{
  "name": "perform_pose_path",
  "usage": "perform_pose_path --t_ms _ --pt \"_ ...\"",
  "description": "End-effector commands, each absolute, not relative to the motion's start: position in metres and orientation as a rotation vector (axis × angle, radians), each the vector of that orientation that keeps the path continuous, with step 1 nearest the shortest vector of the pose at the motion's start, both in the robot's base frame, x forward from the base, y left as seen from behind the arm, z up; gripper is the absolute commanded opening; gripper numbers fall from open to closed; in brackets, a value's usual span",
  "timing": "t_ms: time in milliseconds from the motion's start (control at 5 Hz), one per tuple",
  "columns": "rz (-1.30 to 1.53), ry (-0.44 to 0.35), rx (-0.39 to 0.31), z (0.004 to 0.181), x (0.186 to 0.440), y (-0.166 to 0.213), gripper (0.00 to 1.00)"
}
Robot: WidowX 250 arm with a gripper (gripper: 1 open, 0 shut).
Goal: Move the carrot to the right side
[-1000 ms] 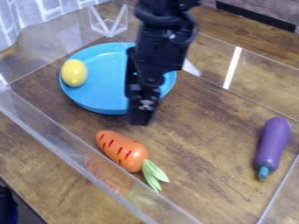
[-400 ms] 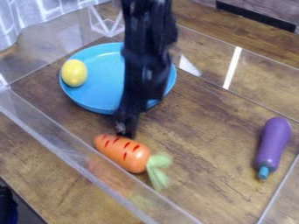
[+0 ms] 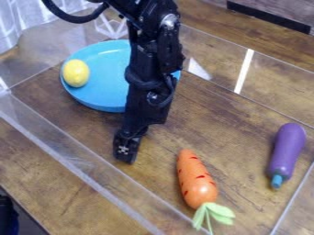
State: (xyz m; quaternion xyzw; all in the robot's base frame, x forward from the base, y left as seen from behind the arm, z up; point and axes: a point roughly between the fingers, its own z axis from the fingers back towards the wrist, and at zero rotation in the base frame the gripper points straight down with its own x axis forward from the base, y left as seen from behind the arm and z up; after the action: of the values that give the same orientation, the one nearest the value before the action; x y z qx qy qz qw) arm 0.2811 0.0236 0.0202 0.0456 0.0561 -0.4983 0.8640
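The carrot (image 3: 193, 177) is orange with dark stripes and lies on the wooden table right of centre, near the front. Its light green leaves (image 3: 211, 217) point toward the front edge. My gripper (image 3: 128, 147) hangs low over the table just left of the carrot, a short gap away and not touching it. Its black fingers are closed and hold nothing. The dark arm rises from it up to the top of the view.
A blue plate (image 3: 108, 92) with a yellow lemon (image 3: 76, 72) on it sits at the back left, partly behind the arm. A purple eggplant (image 3: 287, 151) lies at the right edge. A clear plastic wall (image 3: 68, 156) runs along the front left.
The carrot has shifted from front left to right of centre and turned, its leaves now pointing forward. My gripper has dropped down and forward, ending left of the carrot.
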Motion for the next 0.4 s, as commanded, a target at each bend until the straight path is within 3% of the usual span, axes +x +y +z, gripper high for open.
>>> perform_pose_path --t_ms 0,200 --pt "-1.000 0.101 0.111 0.0242 0.2781 0.0268 1.00" --pt "-0.950 0.101 0.108 0.0243 0.2713 0.0317 1.00"
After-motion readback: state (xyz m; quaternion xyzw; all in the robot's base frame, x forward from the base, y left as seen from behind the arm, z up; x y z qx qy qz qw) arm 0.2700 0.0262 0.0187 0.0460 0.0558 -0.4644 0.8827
